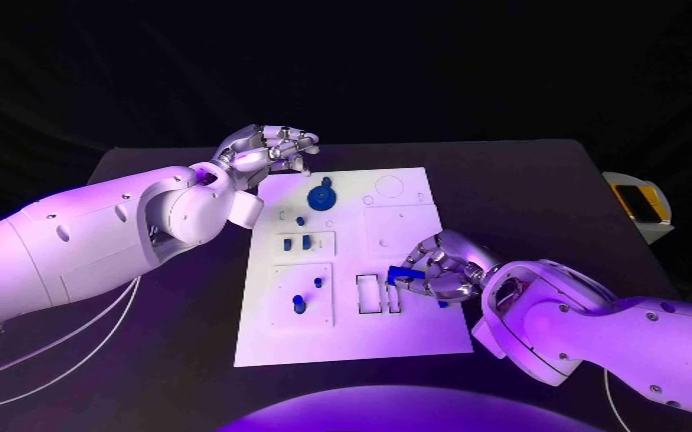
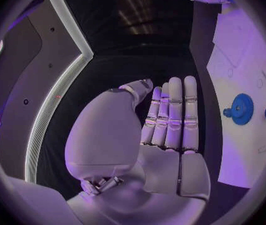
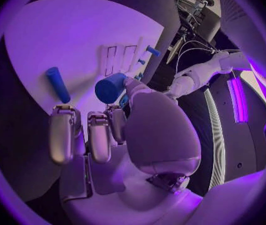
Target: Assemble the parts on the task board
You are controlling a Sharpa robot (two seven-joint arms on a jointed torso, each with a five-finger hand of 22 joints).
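The right hand (image 1: 444, 267) pinches a blue peg (image 1: 402, 274) between thumb and fingers, well above the board (image 1: 418, 337) just beside the two slots (image 1: 378, 294), likely lining it up for seating. A second peg (image 3: 57, 84) lies loose on the board near it. The left hand (image 1: 268, 154) holds nothing, fingers straight and together, parked off the board's far corner near the gear (image 1: 322, 194), out of the way.
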